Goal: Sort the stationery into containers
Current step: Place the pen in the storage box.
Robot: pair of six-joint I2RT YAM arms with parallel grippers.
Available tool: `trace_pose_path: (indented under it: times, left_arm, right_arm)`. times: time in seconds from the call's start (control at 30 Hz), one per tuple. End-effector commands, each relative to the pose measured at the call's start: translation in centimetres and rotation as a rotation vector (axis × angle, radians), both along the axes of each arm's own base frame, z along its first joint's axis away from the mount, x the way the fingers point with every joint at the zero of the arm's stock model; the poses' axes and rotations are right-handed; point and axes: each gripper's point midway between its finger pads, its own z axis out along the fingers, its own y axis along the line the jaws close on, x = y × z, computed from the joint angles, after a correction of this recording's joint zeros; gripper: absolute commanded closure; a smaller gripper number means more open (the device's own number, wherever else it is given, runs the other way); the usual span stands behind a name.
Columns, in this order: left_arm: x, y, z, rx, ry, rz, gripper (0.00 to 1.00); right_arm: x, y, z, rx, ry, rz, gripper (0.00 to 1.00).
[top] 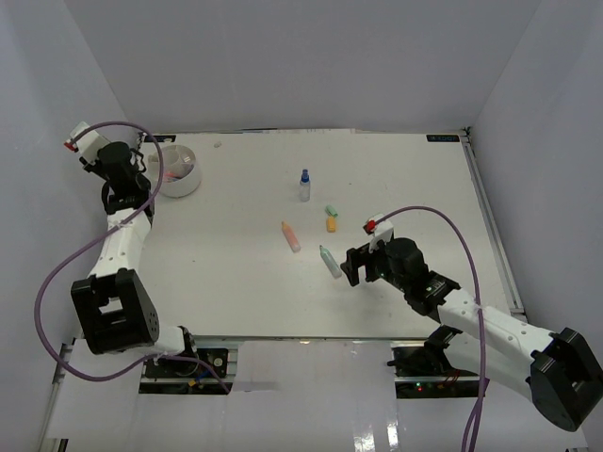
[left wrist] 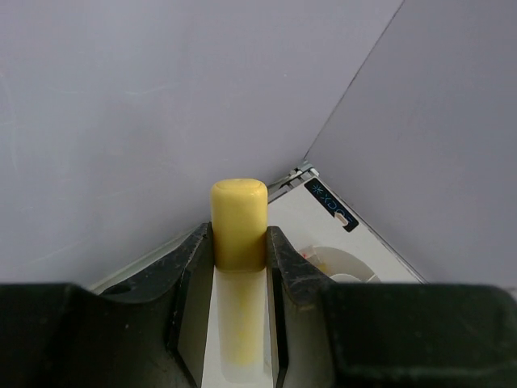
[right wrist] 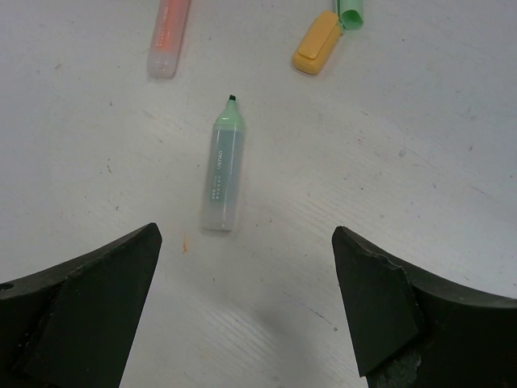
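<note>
Bright, even, diffuse light falls from above on the white tabletop (top: 236,292); shadows are faint and soft-edged. A glossy strip (top: 311,395) below its near edge shows glare. In the left wrist view the left fingers (left wrist: 190,275) are dark and soft, and the yellow marker (left wrist: 239,222) is washed out low down. The right fingers (right wrist: 89,315) are crisper; the green marker (right wrist: 222,174) is sharp.

A blue-capped clear plastic bottle (top: 304,185) stands upright on the white counter (top: 236,292), well apart from the white round tub (top: 188,183).
</note>
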Motion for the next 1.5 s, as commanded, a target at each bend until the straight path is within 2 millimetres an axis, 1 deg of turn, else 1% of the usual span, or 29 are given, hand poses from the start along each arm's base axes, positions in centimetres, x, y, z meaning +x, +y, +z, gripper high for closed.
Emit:
trace_pose_path:
  times: [0.0, 0.07, 0.13, 0.2, 0.23, 0.27, 0.3, 0.33, 0.43, 0.47, 0.53, 0.57, 0.63, 0.87, 1.07, 1.23, 1.47]
  left_arm:
    - [1.9, 0.1, 0.9, 0.030, -0.099, -0.036, 0.90]
    - [2.7, 0.2, 0.6, 0.040, -0.112, -0.044, 0.91]
    - [4.1, 0.4, -0.1, 0.045, -0.120, -0.071, 0.91]
    - [5.0, 0.8, 0.0, 0.044, -0.138, -0.085, 0.92]
    - [5.9, 0.7, -1.1, 0.036, -0.119, -0.108, 0.92]
    - [6.2, 0.8, -1.5, 0.035, -0.113, -0.113, 0.92]
    - [6.7, 0.8, -1.5, 0.034, -0.116, -0.123, 0.92]
    - [7.2, 0.8, -2.6, 0.027, -0.092, -0.131, 0.92]
    - [8.0, 0.4, -3.2, 0.032, -0.094, -0.169, 0.92]
    - [8.2, 0.3, -3.8, 0.034, -0.085, -0.179, 0.92]
    - [8.7, -0.2, -4.3, 0.036, -0.091, -0.211, 0.92]
    - [9.0, -0.2, -4.8, 0.034, -0.089, -0.222, 0.92]
    - [9.2, -0.7, -5.5, 0.031, -0.086, -0.249, 0.92]
    - [9.3, -1.4, -6.7, 0.046, -0.081, -0.294, 0.92]
    - [9.4, -1.8, -8.6, 0.027, -0.051, -0.316, 0.92]
    - [9.5, -1.7, -8.8, 0.035, -0.049, -0.313, 0.92]
    - [9.7, -2.5, -9.5, 0.012, -0.047, -0.352, 0.92]
  right_arm:
    - [0.3, 0.6, 1.1, 0.043, -0.038, 0.015, 0.07]
    - [0.3, 0.6, 1.0, 0.041, -0.038, 0.019, 0.07]
    - [0.3, 0.7, 0.9, 0.044, -0.035, 0.022, 0.07]
    - [0.3, 0.8, 0.6, 0.039, -0.029, 0.026, 0.07]
    - [0.3, 0.8, 0.6, 0.038, -0.030, 0.026, 0.07]
    - [0.3, 0.8, 0.3, 0.030, -0.023, 0.028, 0.07]
    - [0.3, 0.9, 0.4, 0.032, -0.023, 0.031, 0.07]
    - [0.3, 1.0, 0.3, 0.031, -0.020, 0.033, 0.07]
    - [0.4, 1.1, 0.1, 0.026, -0.015, 0.038, 0.07]
    - [0.4, 1.1, -0.1, 0.022, -0.010, 0.041, 0.07]
    - [0.4, 1.3, -0.1, 0.022, -0.008, 0.047, 0.07]
    - [0.3, 1.3, -0.2, 0.019, -0.004, 0.049, 0.07]
    - [0.3, 1.2, -0.3, 0.016, -0.003, 0.050, 0.07]
    - [0.3, 1.4, -0.5, 0.016, 0.003, 0.062, 0.07]
    - [0.2, 1.4, -0.5, 0.018, 0.003, 0.062, 0.07]
    - [0.1, 1.4, -0.5, 0.023, -0.001, 0.065, 0.07]
    - [0.1, 1.6, -0.6, 0.026, 0.002, 0.072, 0.07]
